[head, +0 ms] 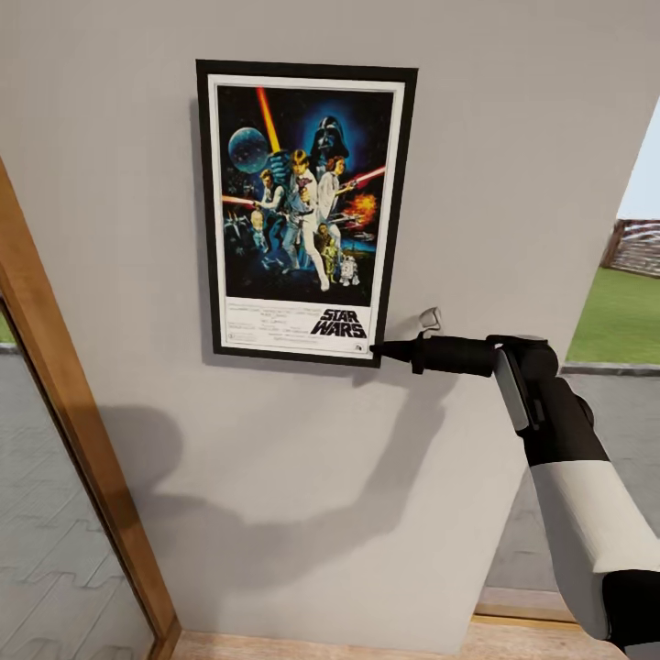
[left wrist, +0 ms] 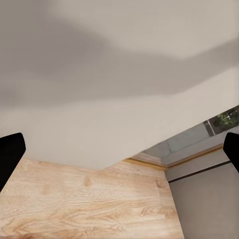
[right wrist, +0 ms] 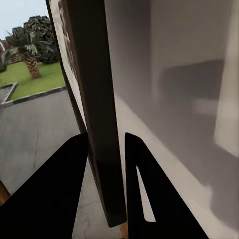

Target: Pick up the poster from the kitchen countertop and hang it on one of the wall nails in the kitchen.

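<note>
The Star Wars poster (head: 298, 206) hangs upright and flat against the pale grey wall (head: 321, 477). My right gripper (head: 378, 349) reaches in from the right to the poster's lower right corner. In the right wrist view its two black fingers (right wrist: 55, 189) close on either side of the poster's black frame edge (right wrist: 97, 99). My left gripper (left wrist: 119, 154) is open, its fingertips (left wrist: 10, 154) far apart with nothing between them, pointing at the wall's base. A small hook is visible on the wall just right of the poster's lower right corner. The countertop is out of view.
A wooden door frame (head: 64, 412) with glass runs down the wall's left side. To the right, a window or opening (head: 619, 312) looks out on lawn and paving. Light wooden floor (left wrist: 84, 209) meets the wall below.
</note>
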{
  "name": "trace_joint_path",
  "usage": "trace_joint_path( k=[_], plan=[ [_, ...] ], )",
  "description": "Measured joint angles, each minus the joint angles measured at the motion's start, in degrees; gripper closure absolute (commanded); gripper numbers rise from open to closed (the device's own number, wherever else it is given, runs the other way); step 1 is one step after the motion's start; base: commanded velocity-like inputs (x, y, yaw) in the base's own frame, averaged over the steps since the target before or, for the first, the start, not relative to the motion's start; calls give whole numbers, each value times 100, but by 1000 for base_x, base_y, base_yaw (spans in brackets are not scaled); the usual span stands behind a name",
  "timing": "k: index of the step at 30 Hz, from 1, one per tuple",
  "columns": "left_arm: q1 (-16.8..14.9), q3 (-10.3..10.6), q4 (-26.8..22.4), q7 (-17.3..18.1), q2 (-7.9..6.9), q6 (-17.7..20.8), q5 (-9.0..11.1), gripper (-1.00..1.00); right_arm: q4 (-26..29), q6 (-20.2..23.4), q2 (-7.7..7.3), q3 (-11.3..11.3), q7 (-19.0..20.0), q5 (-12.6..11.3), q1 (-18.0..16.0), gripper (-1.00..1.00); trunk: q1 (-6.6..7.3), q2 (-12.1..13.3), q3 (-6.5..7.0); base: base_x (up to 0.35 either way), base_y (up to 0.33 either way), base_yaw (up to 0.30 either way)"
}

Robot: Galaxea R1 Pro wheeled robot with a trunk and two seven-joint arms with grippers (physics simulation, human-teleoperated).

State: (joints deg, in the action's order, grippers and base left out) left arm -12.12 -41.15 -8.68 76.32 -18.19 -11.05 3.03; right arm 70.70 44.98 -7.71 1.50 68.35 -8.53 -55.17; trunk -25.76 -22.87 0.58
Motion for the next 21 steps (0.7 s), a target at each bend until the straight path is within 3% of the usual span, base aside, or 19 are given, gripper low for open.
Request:
trace_joint_path(
  k=[21],
  plan=[
    [0,1,0,-1,0,-63,-4,-100,-1,0,0,5,10,-23,0,100,0,0,0,0,0,0]
  ],
)
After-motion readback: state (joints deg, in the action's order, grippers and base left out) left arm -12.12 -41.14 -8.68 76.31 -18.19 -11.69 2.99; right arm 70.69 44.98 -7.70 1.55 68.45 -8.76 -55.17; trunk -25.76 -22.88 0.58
